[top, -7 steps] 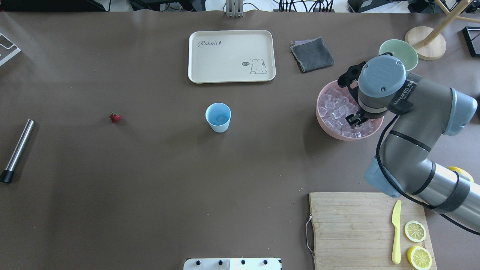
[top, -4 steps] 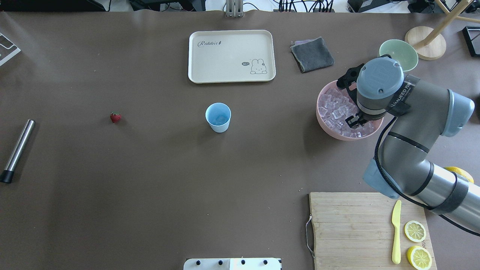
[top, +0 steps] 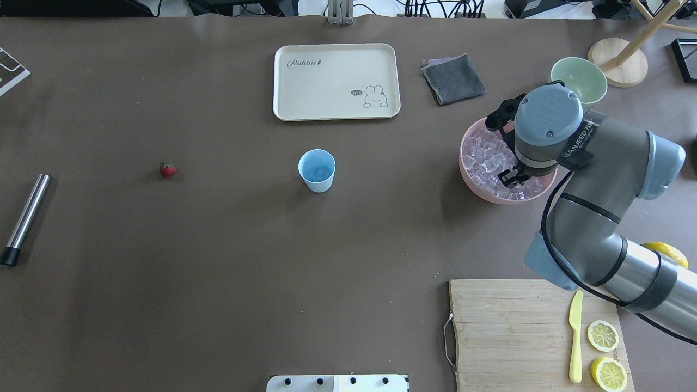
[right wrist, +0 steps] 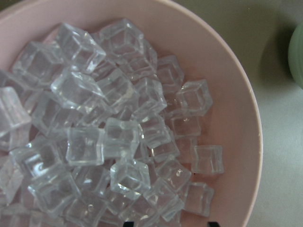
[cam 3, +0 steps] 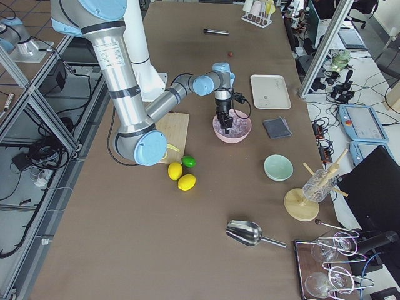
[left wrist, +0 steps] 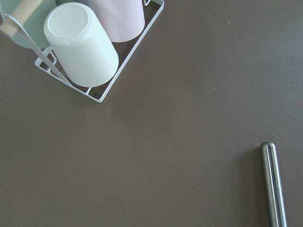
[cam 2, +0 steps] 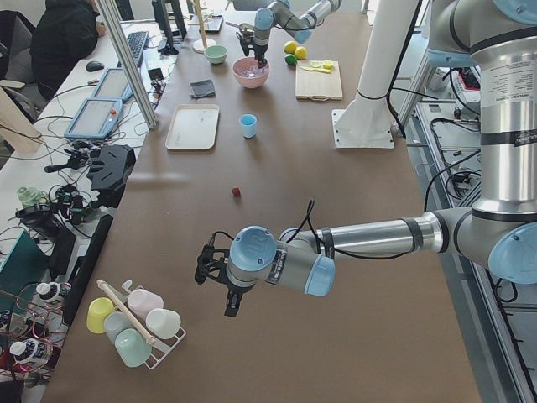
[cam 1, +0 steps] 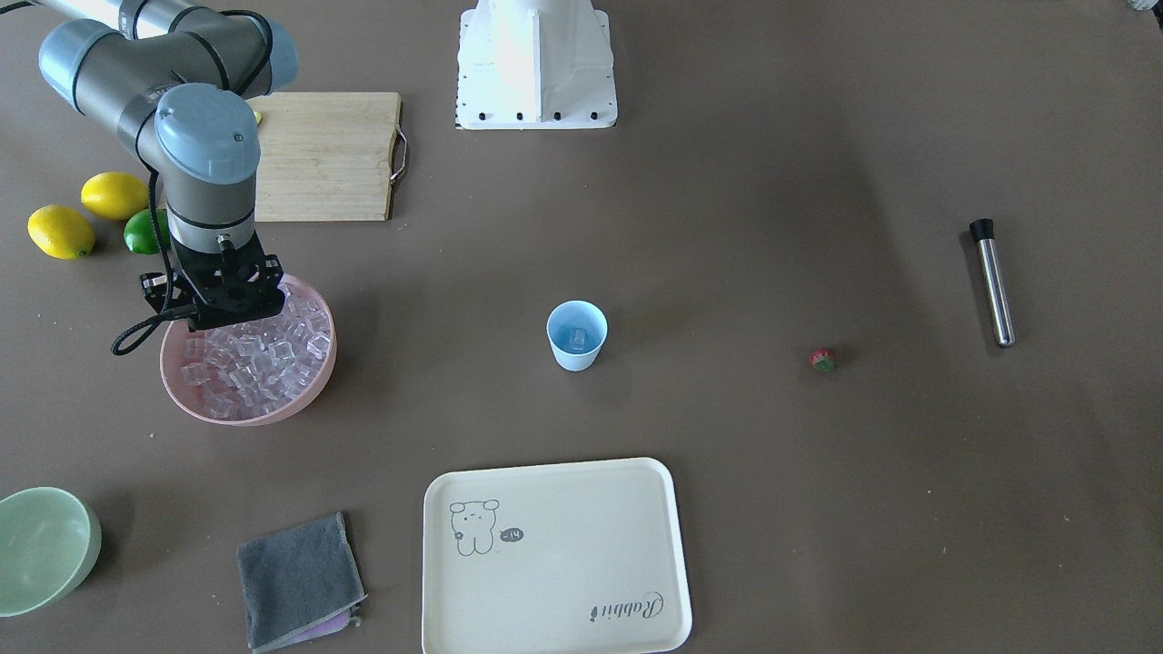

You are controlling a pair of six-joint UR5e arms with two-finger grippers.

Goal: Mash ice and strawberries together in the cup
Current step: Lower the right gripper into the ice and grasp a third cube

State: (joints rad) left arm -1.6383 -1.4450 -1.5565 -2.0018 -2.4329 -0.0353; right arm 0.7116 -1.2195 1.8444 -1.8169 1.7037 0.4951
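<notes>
The ice [right wrist: 118, 137] is a heap of clear cubes filling the pink bowl [top: 468, 174] at the right of the table. My right gripper [top: 511, 177] hangs tilted over the heap, just above the cubes, with only its two fingertips showing apart at the bottom edge of the right wrist view [right wrist: 169, 223]; it looks open and empty. The light-blue cup [top: 317, 170] stands upright mid-table with one ice cube inside [cam 1: 575, 338]. The strawberry [top: 167, 170] lies alone on the table to the left. My left gripper [cam 2: 231, 304] shows only in the exterior left view; it is empty, but I cannot tell whether it is open or closed.
A steel muddler [top: 24, 218] lies at the far left, also in the left wrist view [left wrist: 273, 184]. A cream tray [top: 336, 81], grey cloth [top: 453, 79] and pale green bowl [top: 578, 79] sit at the back. A cutting board [top: 506, 332] holds a yellow knife and lemon halves.
My right arm has shifted slightly to the left over the pink bowl. The cup, the strawberry and the muddler have not moved.
</notes>
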